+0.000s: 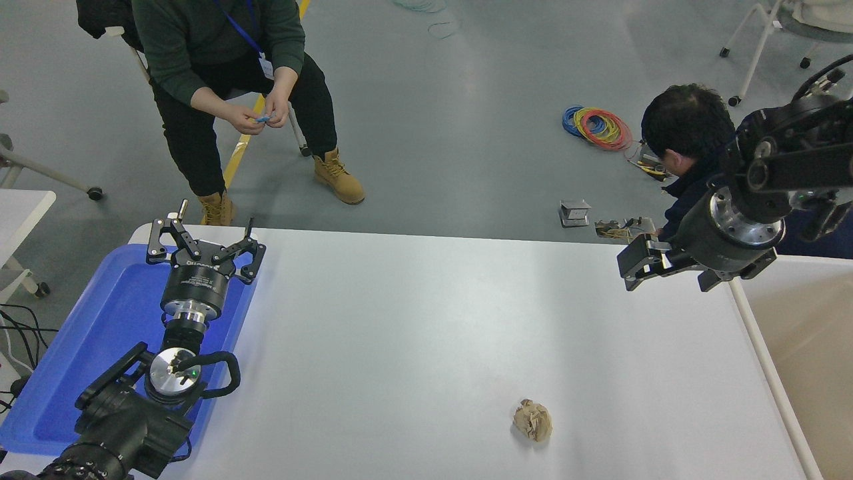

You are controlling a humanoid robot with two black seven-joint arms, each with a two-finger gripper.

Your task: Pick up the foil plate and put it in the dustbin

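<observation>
no foil plate shows, likely in the dustbin [773, 373] at right; the right claw [636, 270] hangs released at its far rim, left claw [200, 248] parked released over the blue tray [100, 327].

The scene is evenly and brightly lit from overhead. A broad, soft sheen is spread across the white table [426, 333], brightest in a pale band up its middle. Only a small, faint shadow is cast just beside the crumpled brown paper ball [533, 420], and a darker patch is seen on the blue tray [86, 347] under the left arm. Focus is held sharply throughout; slight motion softness is seen on the right gripper [650, 263] at the table's far right corner.
</observation>
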